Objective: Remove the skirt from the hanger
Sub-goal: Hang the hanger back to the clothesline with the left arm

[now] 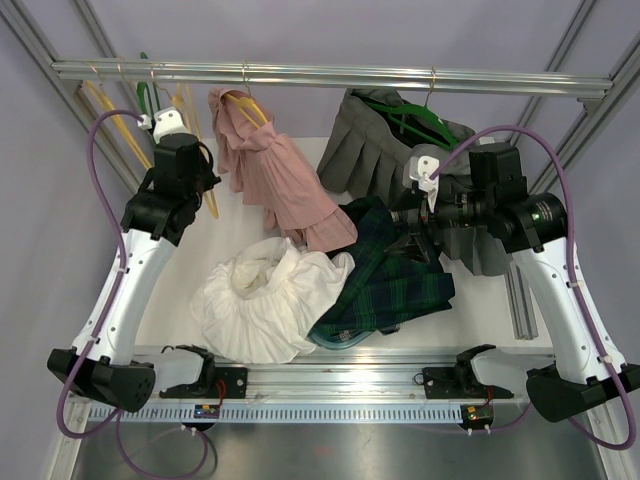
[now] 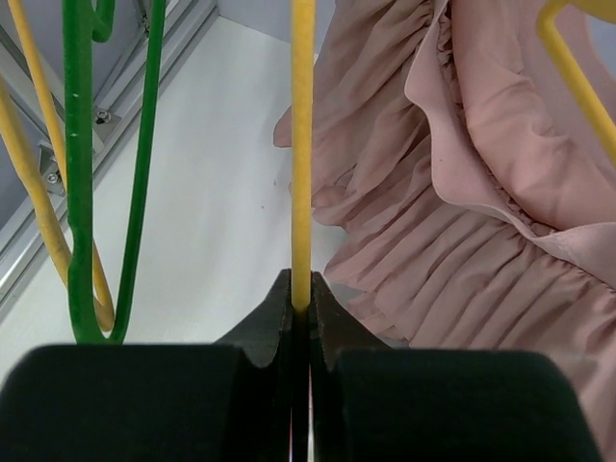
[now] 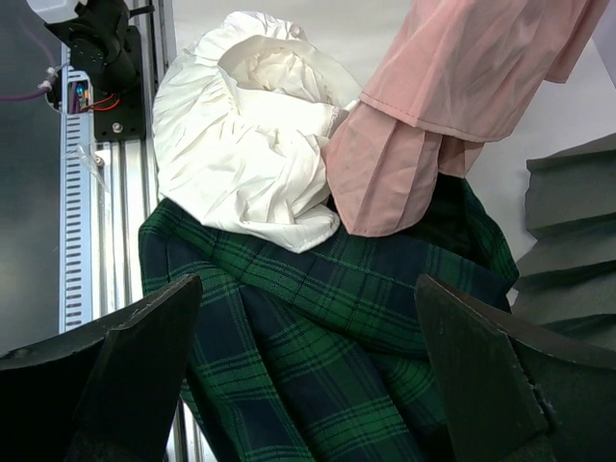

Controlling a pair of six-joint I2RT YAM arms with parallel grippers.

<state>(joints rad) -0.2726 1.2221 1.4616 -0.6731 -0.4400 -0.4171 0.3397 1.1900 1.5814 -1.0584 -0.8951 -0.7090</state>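
The pink ruffled fabric skirt (image 1: 275,185) hangs unremoved while we pinch a thin yellow plastic hanger bar (image 2: 302,144) with our left gripper (image 2: 300,298), right gripper (image 3: 308,289) spread wide.

Along the back rail (image 1: 330,75) hang bare hangers (image 1: 110,115) left, a ruffled skirt (image 1: 280,180) in the middle, a pleated skirt (image 1: 365,150) right. On the table (image 1: 180,290) in front, a puffy skirt (image 1: 265,300) lies left of a checked skirt (image 1: 390,285), touching it
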